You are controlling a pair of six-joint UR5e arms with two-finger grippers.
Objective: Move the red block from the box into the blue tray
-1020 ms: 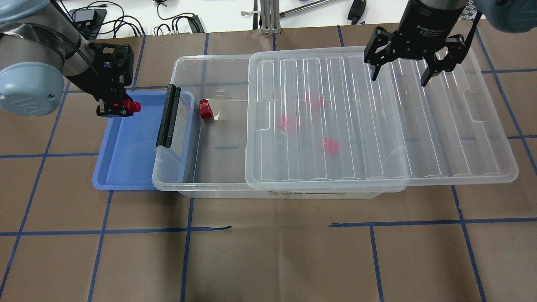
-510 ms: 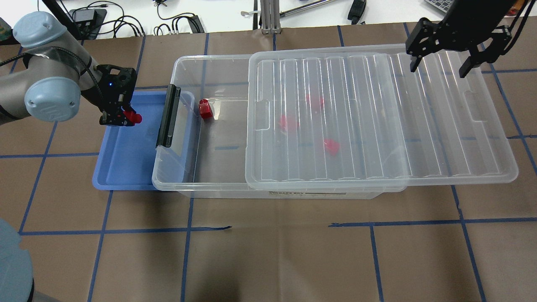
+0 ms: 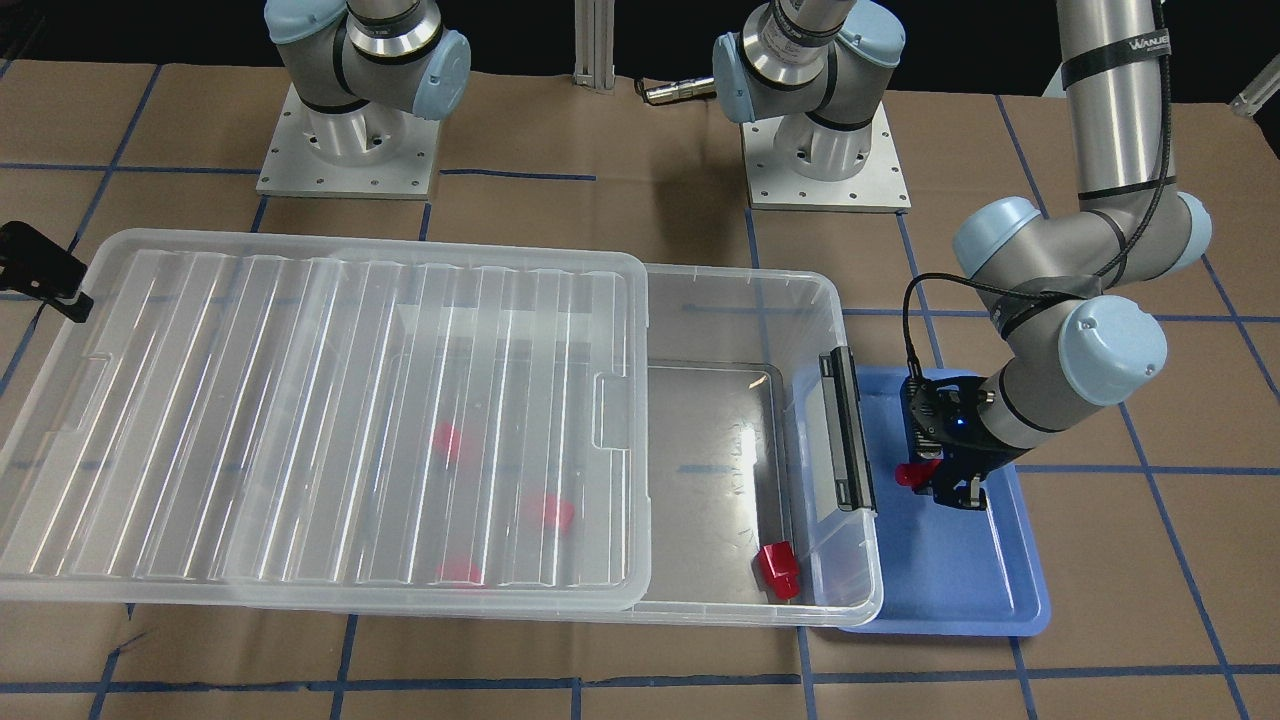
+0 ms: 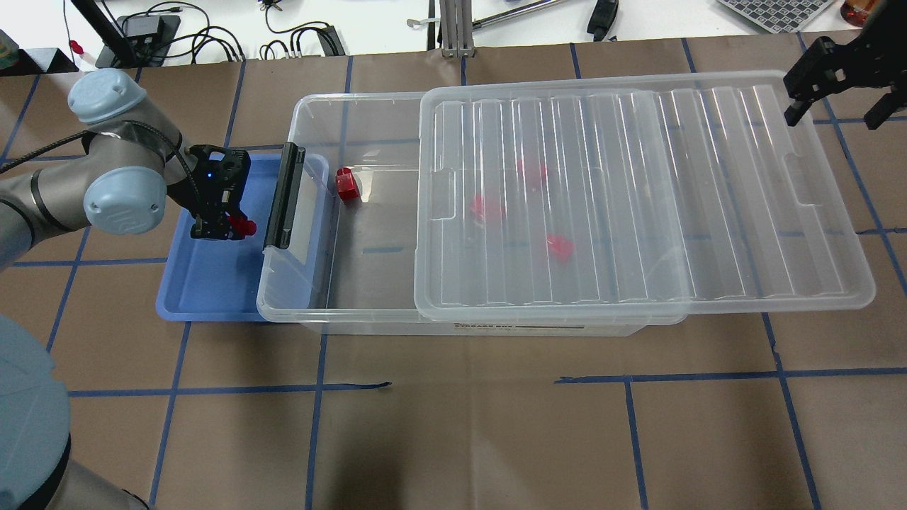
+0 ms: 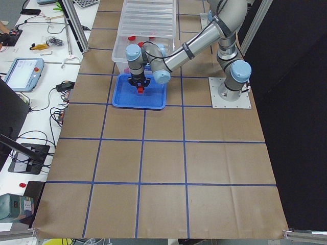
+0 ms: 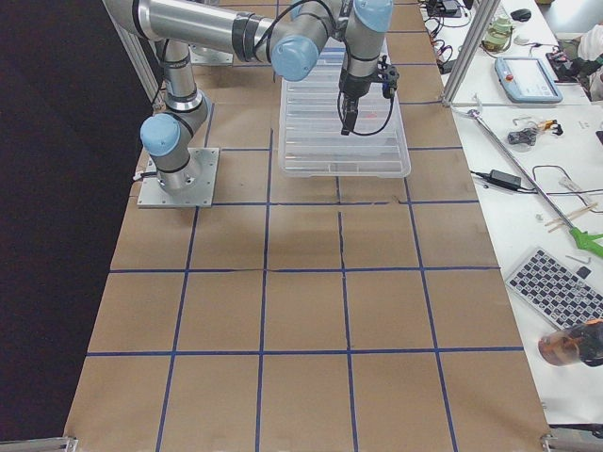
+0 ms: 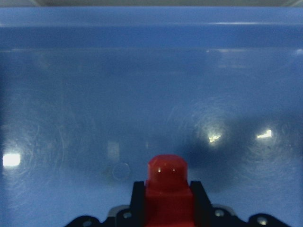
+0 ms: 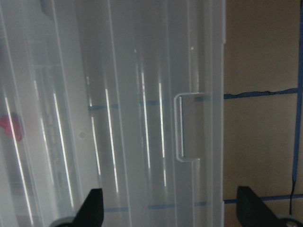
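The red block (image 4: 245, 227) is gripped in the left jaws, low over the floor of the blue tray (image 4: 212, 283). The tray is set toward the left end of the counter (image 4: 453, 439), just beside the latch end of the box (image 4: 354, 100). Another red block (image 4: 347, 184) is seen in the box's uncovered part, and three more blocks (image 4: 560, 248) are blurred beneath the ribbed lid (image 4: 638, 198). The right jaws are spread wide, holding nothing, above the lid's far right corner.
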